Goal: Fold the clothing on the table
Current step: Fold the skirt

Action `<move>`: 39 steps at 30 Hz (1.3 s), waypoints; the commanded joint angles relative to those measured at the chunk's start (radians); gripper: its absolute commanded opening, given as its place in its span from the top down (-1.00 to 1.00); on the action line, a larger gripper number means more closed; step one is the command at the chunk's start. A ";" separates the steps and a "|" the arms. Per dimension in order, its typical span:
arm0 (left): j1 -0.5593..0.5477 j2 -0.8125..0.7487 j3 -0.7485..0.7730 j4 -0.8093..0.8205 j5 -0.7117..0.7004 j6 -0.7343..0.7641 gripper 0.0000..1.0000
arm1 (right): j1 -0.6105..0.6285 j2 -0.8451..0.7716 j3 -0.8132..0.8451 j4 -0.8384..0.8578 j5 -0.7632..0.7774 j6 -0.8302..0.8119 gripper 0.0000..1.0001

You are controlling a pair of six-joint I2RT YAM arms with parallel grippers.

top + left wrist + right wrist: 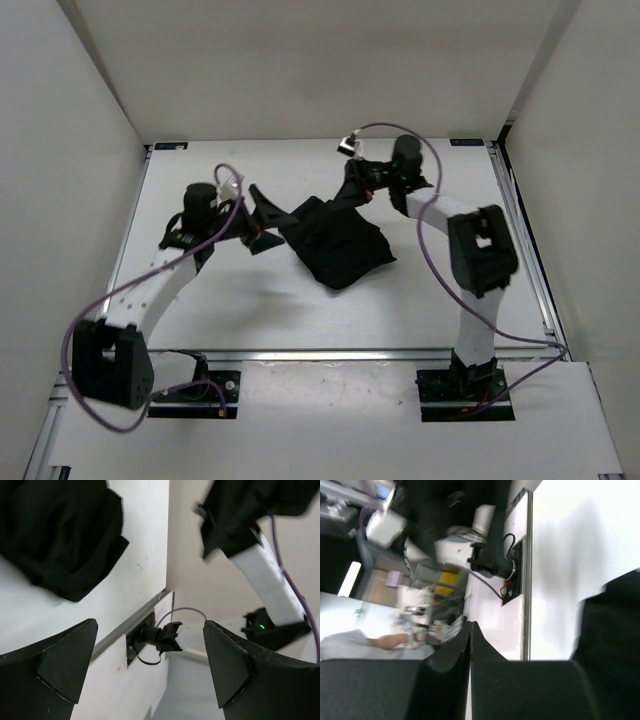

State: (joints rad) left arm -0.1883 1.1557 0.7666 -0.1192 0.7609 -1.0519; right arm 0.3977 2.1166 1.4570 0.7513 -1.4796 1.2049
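Note:
The clothing [340,247] is a crumpled black heap in the middle of the white table [250,310]. My left gripper [270,222] hovers just left of the heap with its jaws wide open and nothing between them. In the left wrist view the clothing [60,535] fills the upper left, beyond the fingers [65,665]. My right gripper [345,195] is at the heap's far edge. In the right wrist view its jaws are pressed together, with no cloth between them, and the clothing [612,645] lies off to the right.
White walls enclose the table on the left, right and back. A metal rail [350,354] runs along the near edge by the two arm bases [465,390]. Purple cables [440,270] loop along both arms.

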 commanded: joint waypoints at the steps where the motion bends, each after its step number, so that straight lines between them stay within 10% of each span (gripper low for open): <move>1: -0.109 0.192 0.221 -0.149 -0.009 0.188 -0.97 | -0.054 -0.154 -0.226 0.109 -0.194 0.059 1.00; 7: -0.235 0.625 0.682 -0.439 -0.003 0.427 -0.97 | -0.141 -0.224 -0.423 0.204 -0.197 0.116 1.00; 18: -0.227 1.038 1.428 -1.031 -0.408 0.769 -0.97 | -0.267 -0.290 -0.437 0.192 -0.197 0.102 0.99; 39: -0.246 1.064 1.338 -0.942 -0.534 0.958 -0.97 | -0.378 -0.348 -0.518 0.241 -0.194 0.147 0.99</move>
State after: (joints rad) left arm -0.4278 2.1979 2.0842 -1.0683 0.2264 -0.1112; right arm 0.0257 1.8072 0.9459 0.9459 -1.4921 1.3415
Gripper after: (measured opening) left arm 0.981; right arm 0.002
